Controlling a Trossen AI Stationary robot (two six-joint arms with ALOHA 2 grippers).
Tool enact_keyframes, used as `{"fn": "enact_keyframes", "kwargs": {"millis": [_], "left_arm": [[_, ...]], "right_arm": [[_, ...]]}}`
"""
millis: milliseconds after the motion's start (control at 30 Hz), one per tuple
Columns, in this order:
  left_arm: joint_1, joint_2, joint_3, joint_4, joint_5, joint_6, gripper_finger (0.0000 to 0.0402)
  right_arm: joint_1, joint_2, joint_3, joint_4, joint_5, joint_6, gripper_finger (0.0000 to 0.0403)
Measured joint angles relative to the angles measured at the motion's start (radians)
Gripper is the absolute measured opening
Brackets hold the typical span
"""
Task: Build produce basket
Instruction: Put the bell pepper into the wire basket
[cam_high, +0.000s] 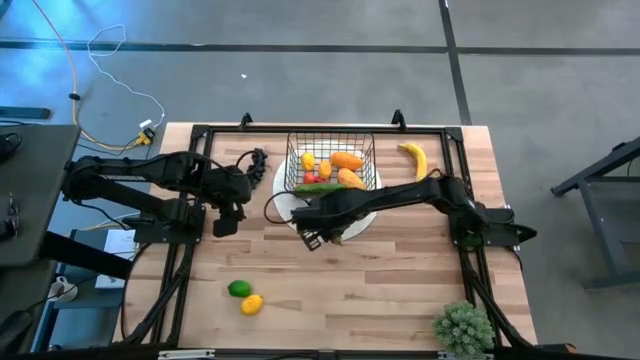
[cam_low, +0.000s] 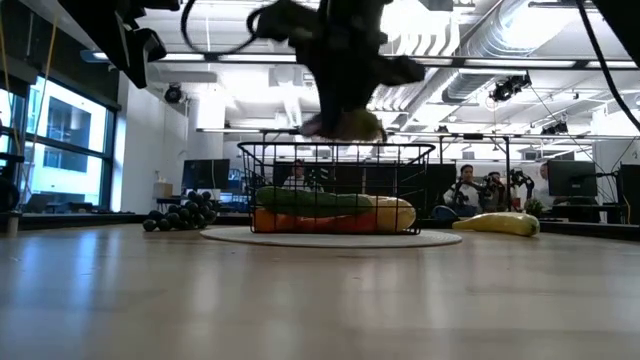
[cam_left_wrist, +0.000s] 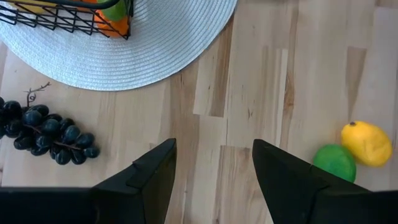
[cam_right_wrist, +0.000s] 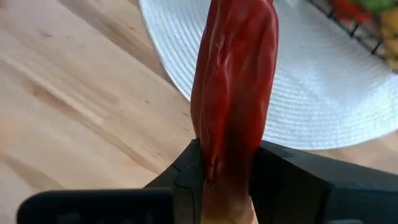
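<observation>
Right gripper (cam_right_wrist: 227, 165): closed on a long red pepper (cam_right_wrist: 235, 81), clamped at its lower part between both fingers (cam_right_wrist: 186, 171), pepper standing up past the fingertips; raised above the tabletop, over the near edge of the white woven mat (cam_right_wrist: 323, 106), just near of the basket (cam_high: 331, 160). Same gripper in the high view (cam_high: 318, 236): at the end of the right arm, which reaches leftward across the table from the right side. Left gripper (cam_left_wrist: 214, 177): fingers spread apart, holding nothing, bare wood showing between them; hovering left of the mat, at table's left-centre (cam_high: 225, 215). Basket: black wire mesh, open top, standing on the round white mat at far centre of the table (cam_high: 400, 290); containing orange pieces (cam_high: 347, 160), a yellow piece (cam_high: 308, 160), small red pieces (cam_high: 316, 177) and a long green vegetable (cam_high: 318, 187) lying along its near side. Low view: basket (cam_low: 335, 160) with green and orange produce visible through the grid. Banana (cam_high: 415, 158): yellow, on the wood just right of the basket, apart from it. Dark grapes (cam_left_wrist: 46, 132): bunch on the wood left of the mat, near its edge but not on it. Lime (cam_high: 239, 288) and lemon (cam_high: 252, 304): side by side, touching, at near left of the table, well apart from the basket. Bushy green plant (cam_high: 463, 326): near right corner.
</observation>
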Motion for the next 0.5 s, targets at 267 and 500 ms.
{"fn": "enact_keyframes", "kwargs": {"millis": [267, 500], "left_arm": [[0.000, 0.000, 0.000, 0.002, 0.025, -0.062, 0.0234], [0.010, 0.000, 0.000, 0.065, -0.049, -0.193, 0.0264]], "right_arm": [[-0.050, -0.114, 0.000, 0.011, 0.061, -0.215, 0.0064], [-0.135, -0.175, 0.000, 0.010, 0.065, -0.437, 0.0065]]}}
